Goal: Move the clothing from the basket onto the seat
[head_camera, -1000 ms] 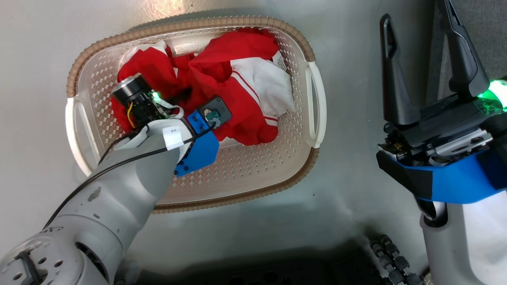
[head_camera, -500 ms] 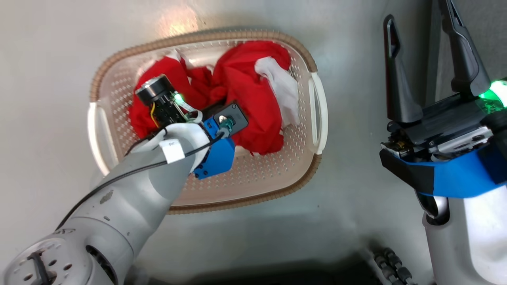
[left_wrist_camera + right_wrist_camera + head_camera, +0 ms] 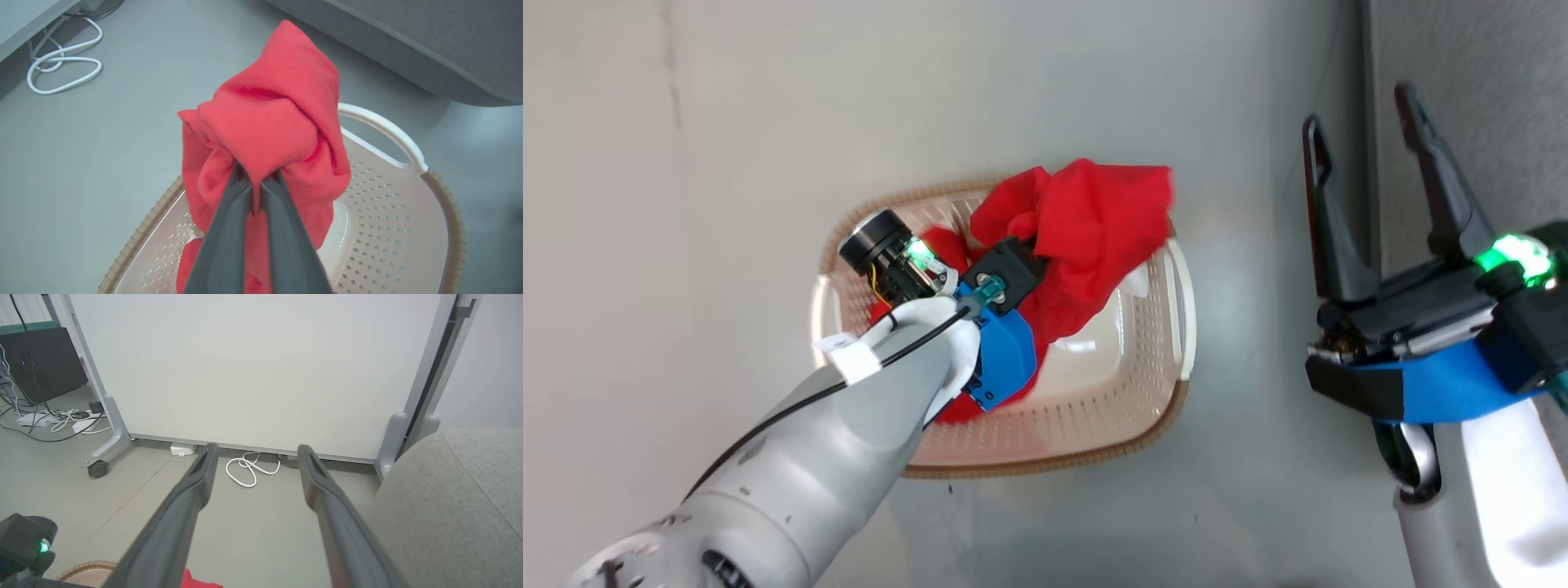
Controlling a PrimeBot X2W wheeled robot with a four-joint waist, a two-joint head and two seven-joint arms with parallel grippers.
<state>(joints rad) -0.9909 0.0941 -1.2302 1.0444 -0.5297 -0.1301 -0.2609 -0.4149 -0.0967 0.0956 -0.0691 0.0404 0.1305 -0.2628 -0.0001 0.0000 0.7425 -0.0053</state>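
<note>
My left gripper [image 3: 255, 177] is shut on a bunch of the red clothing [image 3: 269, 122], which hangs lifted over the cream basket [image 3: 445, 204]. In the head view the clothing [image 3: 1094, 220] hangs beyond the left wrist and trails down into the basket [image 3: 1045, 465]; the fingers are hidden under it. Whether this is one garment or two I cannot tell. My right gripper [image 3: 1360, 110] stands open and empty at the right, beside the grey seat [image 3: 1486, 82]. The right wrist view has that gripper [image 3: 258, 449] open over the floor, with the seat [image 3: 449, 498] at its right.
A white wheeled partition [image 3: 253, 367] stands ahead of the right gripper, with a coiled white cable [image 3: 249, 469] at its foot. The same white cable [image 3: 61, 69] lies on the grey floor beyond the basket. The seat's edge [image 3: 429, 41] runs just past the basket's handle [image 3: 384, 130].
My left gripper has shut on the clothing and raised it out of the basket. The head camera has shifted, so the basket looks smaller. The right gripper stays open.
</note>
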